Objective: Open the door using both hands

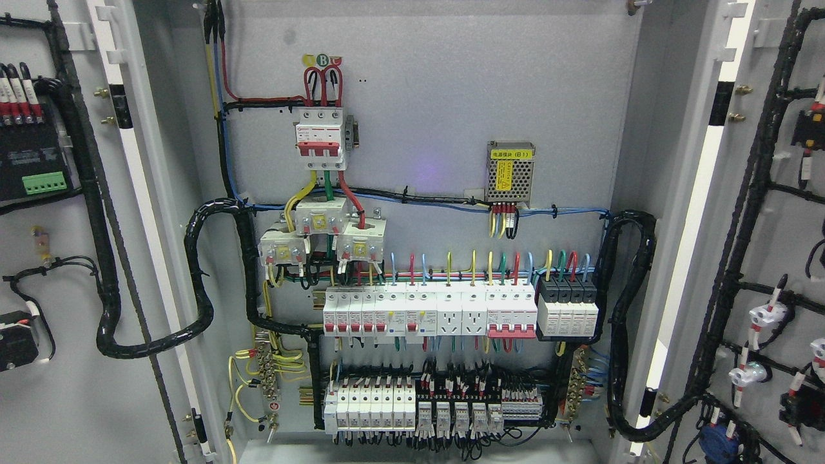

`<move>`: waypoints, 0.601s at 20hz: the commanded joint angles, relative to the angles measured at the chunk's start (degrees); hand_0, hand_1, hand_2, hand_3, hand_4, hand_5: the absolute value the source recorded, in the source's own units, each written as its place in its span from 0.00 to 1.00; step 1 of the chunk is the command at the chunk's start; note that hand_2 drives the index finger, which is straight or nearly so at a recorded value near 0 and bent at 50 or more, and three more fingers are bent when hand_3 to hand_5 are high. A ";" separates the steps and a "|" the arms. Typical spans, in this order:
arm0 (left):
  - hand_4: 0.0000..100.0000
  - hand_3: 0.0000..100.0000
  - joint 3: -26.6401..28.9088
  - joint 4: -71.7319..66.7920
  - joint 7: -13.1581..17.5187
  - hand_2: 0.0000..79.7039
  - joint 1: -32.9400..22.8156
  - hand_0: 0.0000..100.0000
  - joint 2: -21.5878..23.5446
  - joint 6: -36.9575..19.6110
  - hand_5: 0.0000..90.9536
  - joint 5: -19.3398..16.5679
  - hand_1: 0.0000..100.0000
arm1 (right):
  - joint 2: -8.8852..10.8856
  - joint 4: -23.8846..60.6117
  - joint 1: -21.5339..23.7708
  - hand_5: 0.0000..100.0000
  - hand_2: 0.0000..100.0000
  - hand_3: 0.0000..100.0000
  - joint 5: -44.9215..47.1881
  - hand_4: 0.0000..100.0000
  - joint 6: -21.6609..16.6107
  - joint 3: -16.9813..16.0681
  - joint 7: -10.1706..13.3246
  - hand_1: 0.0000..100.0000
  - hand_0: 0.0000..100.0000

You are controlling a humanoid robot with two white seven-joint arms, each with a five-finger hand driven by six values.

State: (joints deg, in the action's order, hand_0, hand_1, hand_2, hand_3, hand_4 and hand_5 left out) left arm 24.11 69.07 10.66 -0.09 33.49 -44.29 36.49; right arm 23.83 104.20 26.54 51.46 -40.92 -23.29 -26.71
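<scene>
grey metal left cabinet door standing swung open | grey metal right cabinet door likewise | hands showing nowhere, grip state unknowable

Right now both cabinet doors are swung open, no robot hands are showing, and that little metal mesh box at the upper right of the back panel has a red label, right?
Nearly. In the head view the mesh box carries a yellow label, not red. The left door and right door are indeed open, with no hands showing.
</scene>
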 commanded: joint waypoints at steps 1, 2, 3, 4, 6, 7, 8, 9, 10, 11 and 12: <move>0.00 0.00 -1.17 2.72 0.06 0.00 -0.34 0.12 0.35 -18.48 0.00 0.34 0.39 | -0.19 -1.28 0.18 0.00 0.00 0.00 0.13 0.00 -0.13 -1.23 -0.01 0.39 0.12; 0.00 0.00 -1.18 4.65 0.06 0.00 -1.13 0.12 0.18 -16.64 0.00 0.34 0.39 | -0.28 -1.28 0.44 0.00 0.00 0.00 0.13 0.00 -0.04 -1.58 -0.01 0.39 0.12; 0.00 0.00 -1.18 6.93 0.06 0.00 -2.27 0.12 0.00 -14.35 0.00 0.51 0.39 | -0.28 -1.28 0.70 0.00 0.00 0.00 0.13 0.00 -0.04 -1.76 -0.10 0.39 0.12; 0.00 0.00 -1.18 9.39 -0.02 0.00 -3.15 0.12 -0.52 -12.07 0.00 1.04 0.39 | -0.28 -1.37 0.79 0.00 0.00 0.00 0.13 0.00 -0.13 -1.85 -0.01 0.39 0.12; 0.00 0.00 -1.44 13.26 -0.03 0.00 -4.47 0.12 -1.32 -8.98 0.00 1.39 0.39 | -0.28 -1.37 0.88 0.00 0.00 0.00 0.13 0.00 -0.13 -1.76 -0.01 0.39 0.12; 0.00 0.00 -1.87 15.02 -0.11 0.00 -5.87 0.12 -1.32 -8.80 0.00 1.39 0.39 | -0.28 -1.28 0.88 0.00 0.00 0.00 0.13 0.00 -0.13 -1.76 -0.10 0.39 0.12; 0.00 0.00 -2.40 16.95 -0.11 0.00 -7.19 0.12 -1.41 -8.79 0.00 1.39 0.39 | -0.28 -1.02 0.97 0.00 0.00 0.00 0.13 0.00 -0.22 -1.76 -0.10 0.39 0.12; 0.00 0.00 -2.58 18.63 -0.11 0.00 -8.33 0.12 -1.67 -8.71 0.00 1.39 0.39 | -0.28 -0.85 1.05 0.00 0.00 0.00 0.40 0.00 -0.30 -1.68 -0.10 0.39 0.12; 0.00 0.00 -2.67 20.56 -0.11 0.00 -9.39 0.12 -2.02 -8.71 0.00 1.39 0.39 | -0.28 -0.50 1.32 0.00 0.00 0.00 1.01 0.00 -0.65 -1.33 -0.10 0.39 0.12; 0.00 0.00 -2.67 22.40 -0.11 0.00 -10.96 0.12 -2.54 -8.71 0.00 1.31 0.39 | -0.19 -0.06 1.67 0.00 0.00 0.00 1.27 0.00 -0.92 -1.06 -0.19 0.39 0.12; 0.00 0.00 -2.84 23.90 -0.11 0.00 -12.37 0.12 -3.16 -8.71 0.00 1.22 0.39 | -0.19 0.30 1.93 0.00 0.00 0.00 1.36 0.00 -1.18 -0.89 -0.28 0.39 0.12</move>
State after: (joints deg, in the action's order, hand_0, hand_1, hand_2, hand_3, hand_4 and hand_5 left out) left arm 22.80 79.07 10.44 -6.66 32.58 -44.29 37.58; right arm 23.67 103.62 27.56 52.00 -41.52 -24.29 -26.79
